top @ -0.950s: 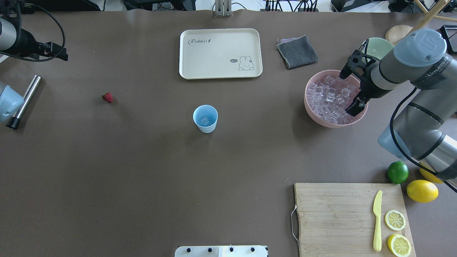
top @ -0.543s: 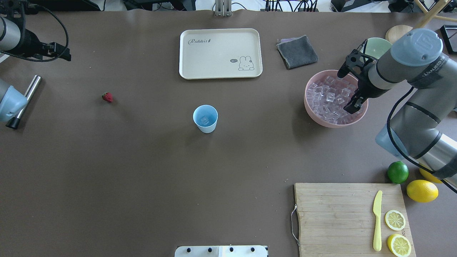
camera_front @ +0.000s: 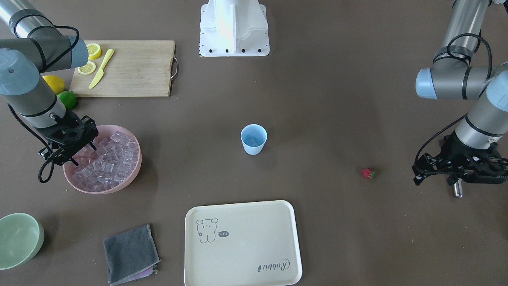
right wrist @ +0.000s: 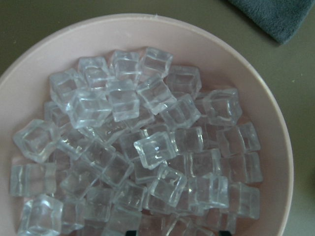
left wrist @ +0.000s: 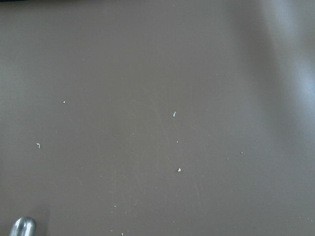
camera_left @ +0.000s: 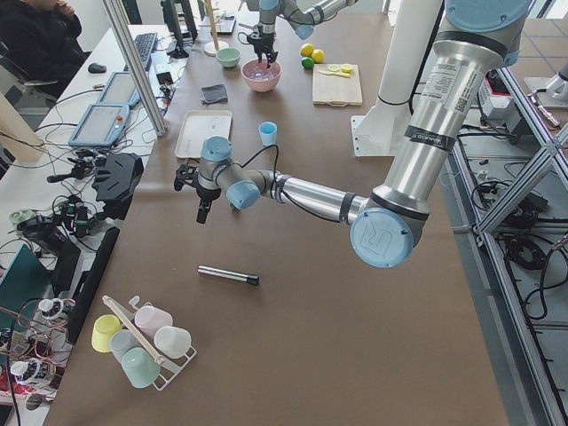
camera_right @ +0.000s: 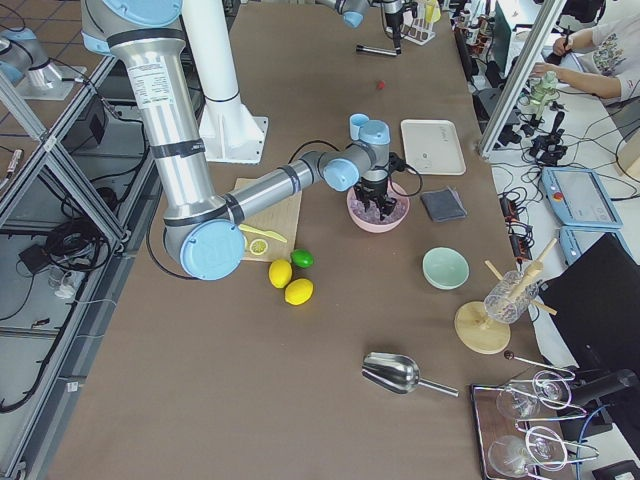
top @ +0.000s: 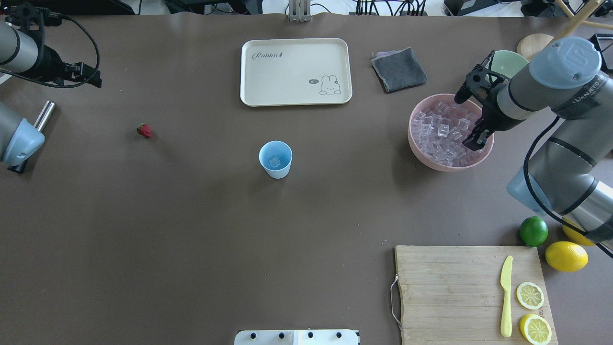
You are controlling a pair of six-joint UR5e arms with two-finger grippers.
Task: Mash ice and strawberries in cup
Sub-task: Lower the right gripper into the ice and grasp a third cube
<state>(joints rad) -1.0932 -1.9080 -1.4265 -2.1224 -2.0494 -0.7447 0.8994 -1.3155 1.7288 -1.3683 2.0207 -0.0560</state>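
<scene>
The light blue cup (top: 275, 159) (camera_front: 253, 139) stands upright mid-table with one ice cube (top: 274, 162) inside. A small red strawberry (top: 143, 130) (camera_front: 368, 173) lies alone on the mat to the cup's left. Ice cubes (right wrist: 155, 147) (top: 440, 129) fill the pink bowl (top: 415, 143) (camera_front: 135, 167). My right gripper (top: 476, 140) (camera_front: 81, 155) is just above the cubes at the bowl's near-right side, its fingers apart and holding nothing. My left gripper (camera_front: 456, 174) (top: 72, 72) hovers at the far left above a metal rod (top: 44, 114) (camera_front: 457, 191); its fingers are open.
A cream rabbit tray (top: 296, 72) and a grey cloth (top: 398, 69) lie at the back. A pale green bowl (top: 507, 62) sits behind the pink one. A cutting board (top: 471, 292) with a yellow knife and lemon slices, a lime (top: 533, 230) and lemons occupy the near right.
The left arm has swung a little to the right and nearer over the rod. The right gripper has shifted slightly over the pink bowl.
</scene>
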